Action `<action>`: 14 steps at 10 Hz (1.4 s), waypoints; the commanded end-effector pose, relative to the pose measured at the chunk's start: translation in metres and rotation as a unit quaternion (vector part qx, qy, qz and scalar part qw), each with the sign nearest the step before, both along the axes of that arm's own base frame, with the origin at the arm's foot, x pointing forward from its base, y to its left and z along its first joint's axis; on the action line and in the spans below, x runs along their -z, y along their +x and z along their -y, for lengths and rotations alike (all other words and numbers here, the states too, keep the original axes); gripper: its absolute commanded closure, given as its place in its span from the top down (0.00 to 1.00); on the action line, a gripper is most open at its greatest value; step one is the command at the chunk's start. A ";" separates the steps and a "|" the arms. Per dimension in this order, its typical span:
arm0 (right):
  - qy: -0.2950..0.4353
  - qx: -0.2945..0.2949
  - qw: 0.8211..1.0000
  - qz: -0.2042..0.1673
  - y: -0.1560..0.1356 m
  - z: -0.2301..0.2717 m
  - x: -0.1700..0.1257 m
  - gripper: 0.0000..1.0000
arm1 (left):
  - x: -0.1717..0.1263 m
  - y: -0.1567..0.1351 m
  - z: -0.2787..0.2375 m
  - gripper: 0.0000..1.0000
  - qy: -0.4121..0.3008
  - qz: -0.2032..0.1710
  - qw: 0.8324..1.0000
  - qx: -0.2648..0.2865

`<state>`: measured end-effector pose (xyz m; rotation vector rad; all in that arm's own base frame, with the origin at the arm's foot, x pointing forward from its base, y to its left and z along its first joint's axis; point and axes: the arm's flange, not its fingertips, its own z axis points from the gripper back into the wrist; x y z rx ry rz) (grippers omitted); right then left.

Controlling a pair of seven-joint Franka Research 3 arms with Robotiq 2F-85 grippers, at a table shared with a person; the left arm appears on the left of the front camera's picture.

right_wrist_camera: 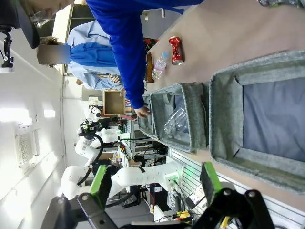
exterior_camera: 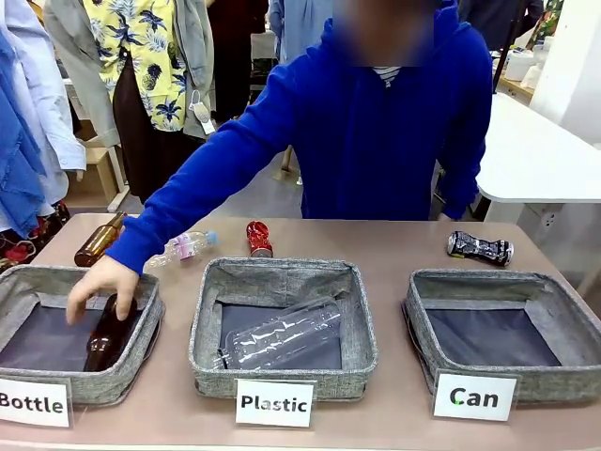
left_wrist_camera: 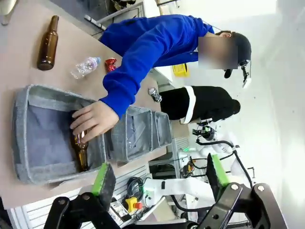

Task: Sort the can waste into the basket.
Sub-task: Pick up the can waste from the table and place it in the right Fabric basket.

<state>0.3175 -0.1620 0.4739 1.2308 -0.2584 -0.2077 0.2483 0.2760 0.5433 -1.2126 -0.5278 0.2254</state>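
Right hand (right_wrist_camera: 155, 181) far from red can (right_wrist_camera: 176, 50)

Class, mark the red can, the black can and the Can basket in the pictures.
red can (exterior_camera: 259, 239), front view, on its crushed middle.
black can (exterior_camera: 480, 248), front view, on its middle.
Can basket (exterior_camera: 556, 381), front view, on its front wall.

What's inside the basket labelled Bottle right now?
One brown glass bottle lies in the Bottle basket, on its dark bottom. The person's hand covers the bottle's far end.
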 end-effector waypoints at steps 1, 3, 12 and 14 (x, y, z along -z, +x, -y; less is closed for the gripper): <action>-0.003 -0.006 1.000 0.012 -0.001 0.001 -0.001 1.00 | -0.024 0.036 0.019 1.00 0.033 -0.013 0.999 0.017; -0.003 -0.006 1.000 0.012 -0.001 0.001 -0.001 1.00 | -0.047 0.080 0.062 1.00 0.086 -0.048 0.994 0.040; -0.003 -0.006 1.000 0.012 -0.001 0.001 -0.001 1.00 | -0.043 0.180 0.243 1.00 0.294 -0.155 0.942 0.042; -0.003 -0.006 1.000 0.012 -0.001 0.001 -0.001 1.00 | -0.023 0.204 0.303 1.00 0.354 -0.152 0.919 0.090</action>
